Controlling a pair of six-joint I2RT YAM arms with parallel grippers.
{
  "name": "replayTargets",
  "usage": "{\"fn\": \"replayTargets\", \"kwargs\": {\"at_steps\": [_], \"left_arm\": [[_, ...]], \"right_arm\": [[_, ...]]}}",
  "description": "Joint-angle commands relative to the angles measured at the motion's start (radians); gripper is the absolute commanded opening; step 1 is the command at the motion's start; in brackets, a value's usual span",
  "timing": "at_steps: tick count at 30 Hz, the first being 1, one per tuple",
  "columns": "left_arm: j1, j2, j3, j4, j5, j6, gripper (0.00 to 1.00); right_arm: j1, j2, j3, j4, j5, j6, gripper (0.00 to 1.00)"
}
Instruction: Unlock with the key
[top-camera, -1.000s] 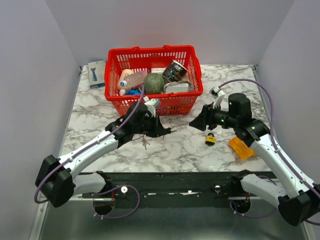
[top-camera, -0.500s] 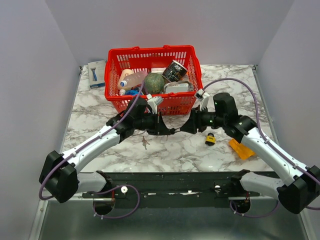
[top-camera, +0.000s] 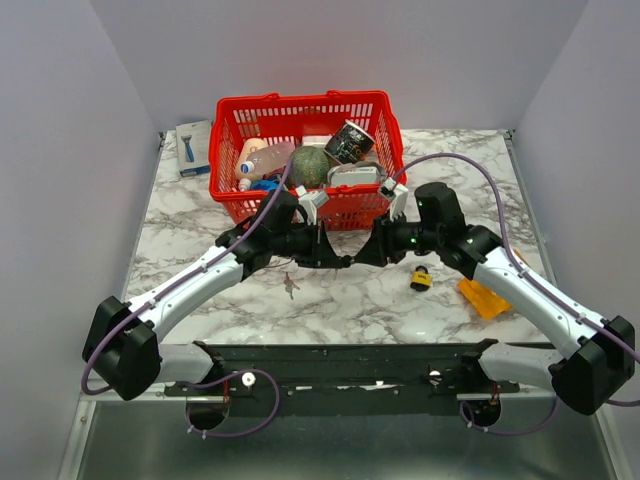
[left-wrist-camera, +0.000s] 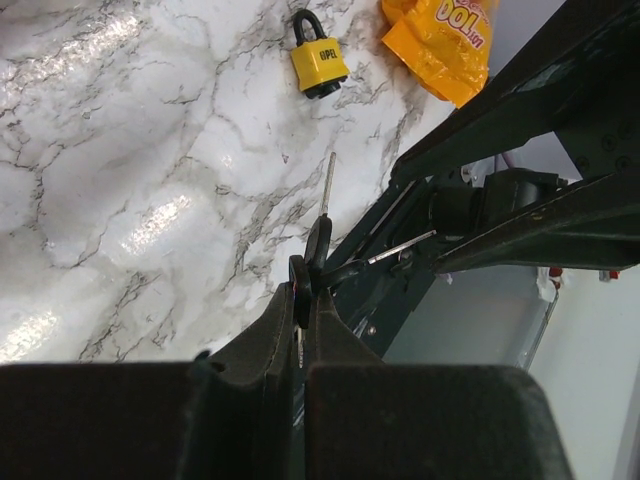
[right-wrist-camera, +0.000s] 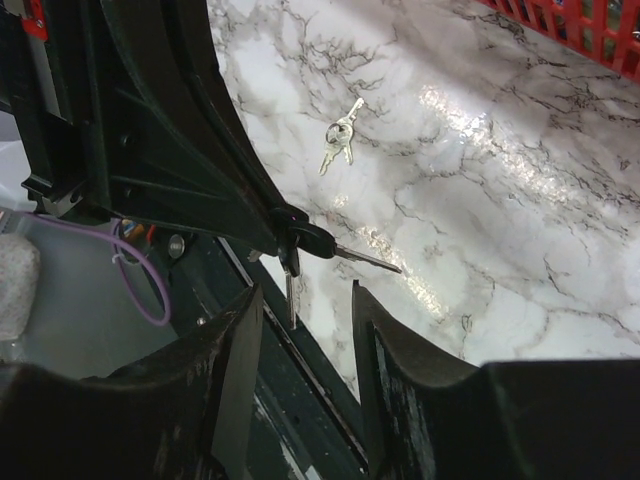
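Observation:
A yellow padlock (top-camera: 421, 279) with a black shackle lies on the marble table (top-camera: 200, 215), also in the left wrist view (left-wrist-camera: 318, 66). My left gripper (top-camera: 337, 260) is shut on a bunch of black-headed keys (left-wrist-camera: 319, 243) held above the table; one blade points toward the padlock. My right gripper (top-camera: 364, 256) faces it tip to tip and stands open. In the right wrist view the keys (right-wrist-camera: 308, 240) sit just beyond its fingertips (right-wrist-camera: 240, 310), and one blade hangs down into the gap between them. Nothing is gripped by the right gripper (right-wrist-camera: 305, 300).
A second small set of keys (top-camera: 290, 288) lies on the table below the left arm, also in the right wrist view (right-wrist-camera: 340, 135). An orange packet (top-camera: 483, 297) lies right of the padlock. A red basket (top-camera: 228, 190) full of groceries stands behind the grippers. A blue-and-white pack (top-camera: 193, 143) lies at far left.
My right arm has swung left from near the padlock to meet the left gripper, its jaws narrowing. The left gripper has shifted slightly right, still holding the keys.

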Motion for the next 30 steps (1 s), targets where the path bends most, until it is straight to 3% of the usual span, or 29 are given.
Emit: {"fn": "replayTargets", "kwargs": {"at_steps": [1,14,20,24,26,28,29,30], "left_arm": [[0.001,0.009,0.042,-0.012,0.010,0.008,0.00],[0.001,0.015,0.048,-0.023,0.001,0.013,0.00],[0.001,0.012,0.046,-0.017,0.007,0.013,0.00],[0.001,0.014,0.040,-0.011,0.015,0.013,0.00],[-0.001,0.009,0.035,0.000,0.021,0.011,0.00],[0.001,0.006,0.032,0.001,0.022,0.013,0.16],[0.001,0.000,0.029,0.007,0.019,0.013,0.42],[0.001,-0.005,0.029,0.014,0.007,0.016,0.56]], "right_arm": [[0.014,0.016,0.041,-0.021,-0.024,-0.030,0.48],[0.034,0.050,0.046,-0.041,-0.018,-0.050,0.34],[0.035,0.067,0.051,-0.047,-0.038,-0.051,0.18],[0.035,0.078,0.058,-0.044,-0.050,-0.037,0.01],[0.035,0.082,0.066,-0.047,-0.033,-0.010,0.01],[0.035,0.085,0.090,-0.062,-0.015,0.022,0.01],[0.035,0.087,0.100,-0.070,0.001,0.032,0.01],[0.034,0.095,0.127,-0.096,0.011,0.042,0.01]]}}
